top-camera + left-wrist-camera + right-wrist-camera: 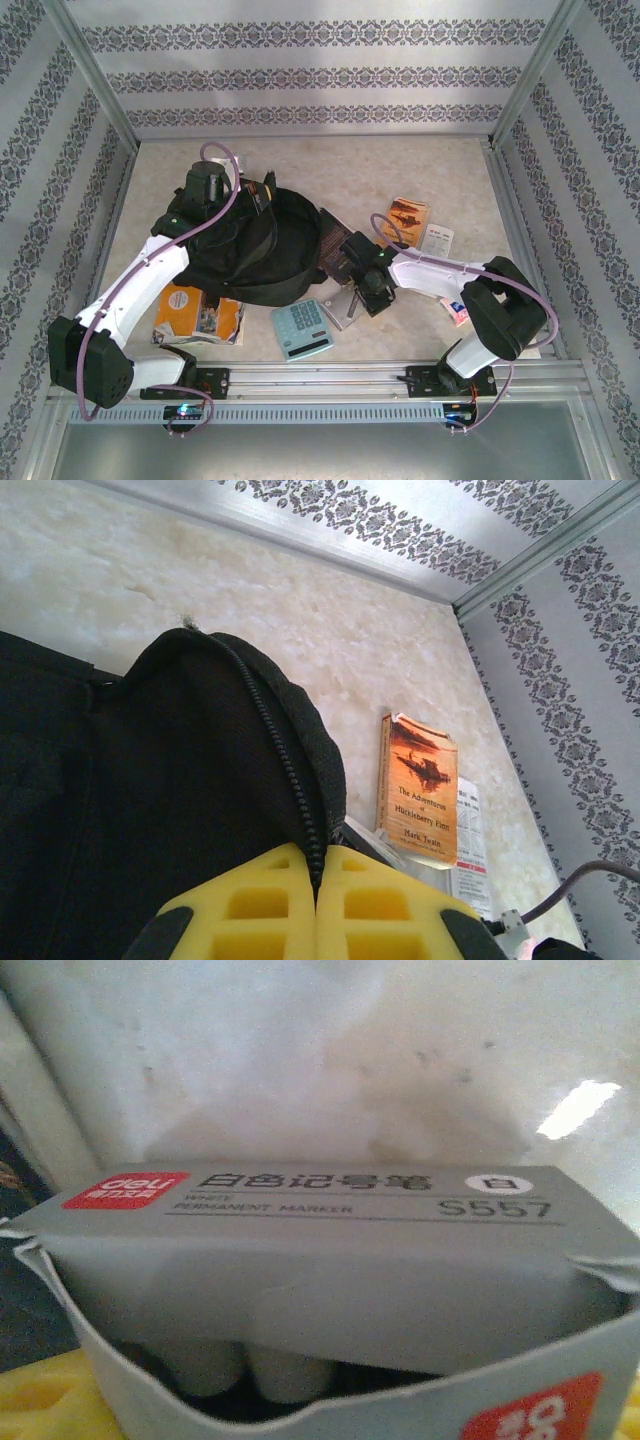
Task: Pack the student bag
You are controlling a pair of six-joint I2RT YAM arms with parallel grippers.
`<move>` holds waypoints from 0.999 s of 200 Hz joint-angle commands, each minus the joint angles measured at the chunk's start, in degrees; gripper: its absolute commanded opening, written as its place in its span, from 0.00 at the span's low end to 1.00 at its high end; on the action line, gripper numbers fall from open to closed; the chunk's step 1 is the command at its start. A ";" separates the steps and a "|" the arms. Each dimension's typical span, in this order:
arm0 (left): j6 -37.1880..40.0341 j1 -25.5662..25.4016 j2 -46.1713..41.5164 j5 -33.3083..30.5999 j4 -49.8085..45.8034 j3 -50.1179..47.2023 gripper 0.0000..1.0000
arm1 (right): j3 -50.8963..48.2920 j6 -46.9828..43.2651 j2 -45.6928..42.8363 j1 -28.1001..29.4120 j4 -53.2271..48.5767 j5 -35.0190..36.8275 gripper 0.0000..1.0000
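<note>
Marble-look surface [420, 170] between patterned walls [300, 70], black bag [270, 250] lying left of centre
Left hand [315, 920] has its 2 yellow fingers [250, 910] pressed together, pinching the bag at its zip [285, 770] on the far side. Right hand [335, 1415] is clamped on an open grey marker box [350, 1260] just right of the bag. A Huckleberry Finn book [422, 785] lies beyond, and a blue calculator [302, 328] sits near the bag's front edge

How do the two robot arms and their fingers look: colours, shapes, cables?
The left arm and right arm both have white links between bulky black joints, and a lilac cable loops along each. The fingers are yellow plastic with square hollows.
</note>
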 commanded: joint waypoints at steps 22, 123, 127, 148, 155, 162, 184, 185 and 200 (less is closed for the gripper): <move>1.84 0.61 -0.93 1.11 2.78 0.83 0.00 | 0.46 -6.73 -3.97 -2.28 1.11 1.65 0.76; 5.49 0.61 -2.90 4.14 -11.04 14.51 0.00 | 10.94 -26.69 -20.76 -5.45 1.48 3.77 0.76; 5.64 0.65 -2.92 4.27 -11.31 14.80 0.00 | 12.39 -27.34 -19.98 -5.42 1.24 3.56 0.76; 5.79 0.64 -3.02 5.51 -11.49 15.39 0.00 | 20.58 -30.54 -15.01 -4.80 -0.22 3.26 0.74; 5.53 0.64 -3.13 6.06 -11.29 15.47 0.00 | 23.55 -31.88 -13.13 -4.28 -1.93 4.94 0.74; 5.22 0.62 -3.06 6.42 -11.11 15.76 0.00 | 26.38 -33.52 -11.20 -3.61 -2.76 6.63 0.74; 3.90 0.63 -2.30 7.02 -11.34 17.30 0.00 | 34.06 -35.88 -4.13 -2.20 -5.03 9.07 0.74; 3.88 0.60 -2.30 7.10 -11.35 17.40 0.00 | 34.46 -35.98 -3.77 -2.15 -5.18 9.07 0.74; 2.13 0.64 -1.39 8.10 -10.98 18.51 0.00 | 39.06 -35.56 1.30 -1.06 -6.81 9.03 0.73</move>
